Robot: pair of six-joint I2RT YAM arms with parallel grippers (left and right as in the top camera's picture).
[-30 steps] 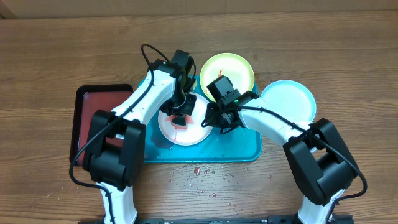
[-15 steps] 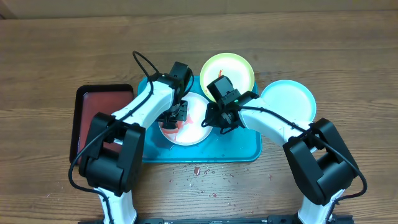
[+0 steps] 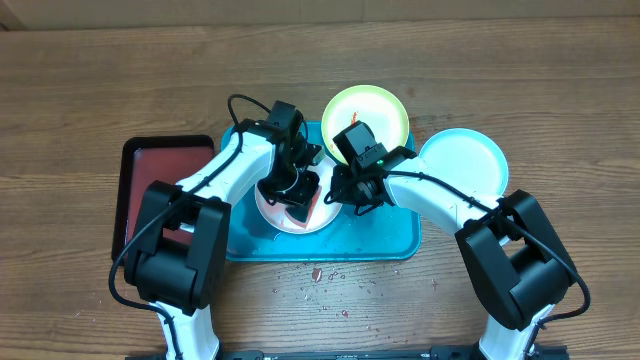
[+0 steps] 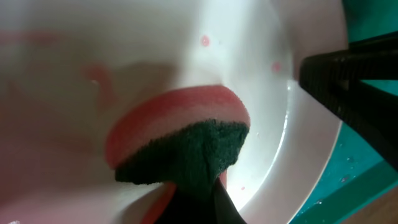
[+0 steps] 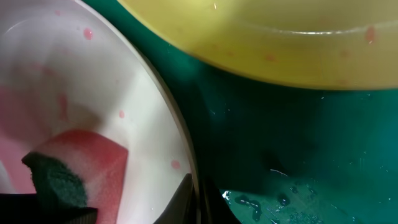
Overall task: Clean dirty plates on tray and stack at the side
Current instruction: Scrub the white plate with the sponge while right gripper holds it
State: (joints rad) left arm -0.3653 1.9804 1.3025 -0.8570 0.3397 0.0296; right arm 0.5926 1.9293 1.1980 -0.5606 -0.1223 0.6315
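Seen from above, the cream plate (image 3: pixel 278 216) lies on the tray (image 3: pixel 390 235). The yellow plate (image 3: pixel 366 115) overlaps the tray's far rim, and the blue plate (image 3: pixel 462 165) sits on the desk (image 3: pixel 560 90) just beside it. Both arms cover much of the cream plate there.

The left wrist view shows what they hide: the left pincer (image 3: pixel 297 198) pinches a pink sponge (image 4: pixel 180 134), its dark green side toward the camera, against the plate's pink-smeared floor.

In the right wrist view the right pincer (image 5: pixel 196 200) nips the cream plate's rim, its fingers cut off at the bottom edge. Faint pink specks dot the yellow plate.
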